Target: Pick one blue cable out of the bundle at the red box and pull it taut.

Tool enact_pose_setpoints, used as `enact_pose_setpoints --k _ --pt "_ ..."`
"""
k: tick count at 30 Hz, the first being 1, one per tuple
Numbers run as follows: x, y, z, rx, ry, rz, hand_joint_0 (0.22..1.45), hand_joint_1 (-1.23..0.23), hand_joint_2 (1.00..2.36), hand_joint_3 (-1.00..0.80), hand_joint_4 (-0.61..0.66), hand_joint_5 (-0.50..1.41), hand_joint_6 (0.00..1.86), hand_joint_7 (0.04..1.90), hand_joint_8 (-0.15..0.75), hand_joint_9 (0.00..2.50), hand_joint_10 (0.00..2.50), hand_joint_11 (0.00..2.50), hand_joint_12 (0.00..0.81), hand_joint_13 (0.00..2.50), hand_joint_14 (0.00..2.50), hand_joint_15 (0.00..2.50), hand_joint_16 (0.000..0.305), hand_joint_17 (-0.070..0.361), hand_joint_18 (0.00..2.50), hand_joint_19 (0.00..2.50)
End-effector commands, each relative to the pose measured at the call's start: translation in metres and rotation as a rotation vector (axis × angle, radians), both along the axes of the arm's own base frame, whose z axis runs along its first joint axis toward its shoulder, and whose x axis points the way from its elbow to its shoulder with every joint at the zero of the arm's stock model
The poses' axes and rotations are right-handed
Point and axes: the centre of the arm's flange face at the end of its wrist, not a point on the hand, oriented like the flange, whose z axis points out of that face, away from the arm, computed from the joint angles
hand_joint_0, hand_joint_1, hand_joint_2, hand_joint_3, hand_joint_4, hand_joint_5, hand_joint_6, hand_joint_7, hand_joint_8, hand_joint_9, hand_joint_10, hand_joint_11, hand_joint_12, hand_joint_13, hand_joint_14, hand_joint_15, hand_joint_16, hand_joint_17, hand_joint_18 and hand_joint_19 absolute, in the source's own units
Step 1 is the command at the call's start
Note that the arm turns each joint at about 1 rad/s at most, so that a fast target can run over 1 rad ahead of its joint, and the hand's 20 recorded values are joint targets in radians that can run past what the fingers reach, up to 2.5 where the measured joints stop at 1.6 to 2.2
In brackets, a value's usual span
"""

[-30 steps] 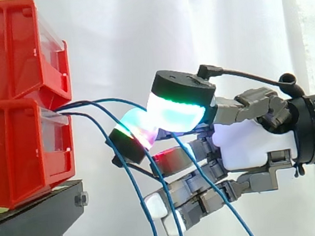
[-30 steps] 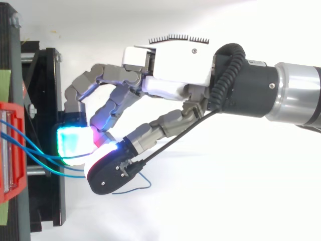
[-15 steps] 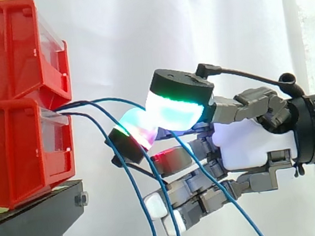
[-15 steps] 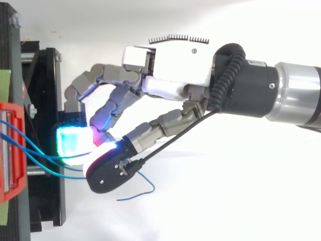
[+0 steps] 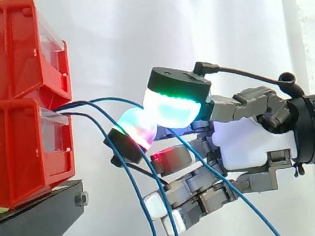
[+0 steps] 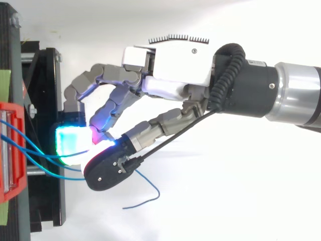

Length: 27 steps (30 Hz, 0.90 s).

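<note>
Thin blue cable [image 5: 106,99] bowed from red box [image 5: 21,148], pinched between glowing pads of hand [image 5: 249,142]. Free end seen curled beside hand in top view; other blue cables [image 5: 131,183] seen hanging below fingertips in side view.

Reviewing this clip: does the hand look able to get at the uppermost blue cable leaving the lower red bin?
Probably yes. The hand already seems to pinch that blue cable between thumb and finger, a short way out from the lower red bin, and nothing stands in the open span between bin and hand.
</note>
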Motion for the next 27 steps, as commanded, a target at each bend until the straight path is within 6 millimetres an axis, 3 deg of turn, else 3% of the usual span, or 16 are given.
enact_pose_setpoints --k 1,27 --pt "-0.0001 0.0 -0.0003 0.001 0.0 0.0 0.57 -0.54 1.01 -0.42 -0.09 -0.21 0.91 0.99 0.161 1.07 0.0 1.44 0.369 0.79 0.02 0.65 0.049 0.111 0.59 0.55" --pt "0.0003 0.0 0.0004 0.006 -0.002 0.0 0.53 -0.55 1.0 -0.46 -0.07 -0.21 0.91 0.98 0.178 1.08 0.0 1.45 0.377 0.8 0.02 0.66 0.051 0.115 0.59 0.56"
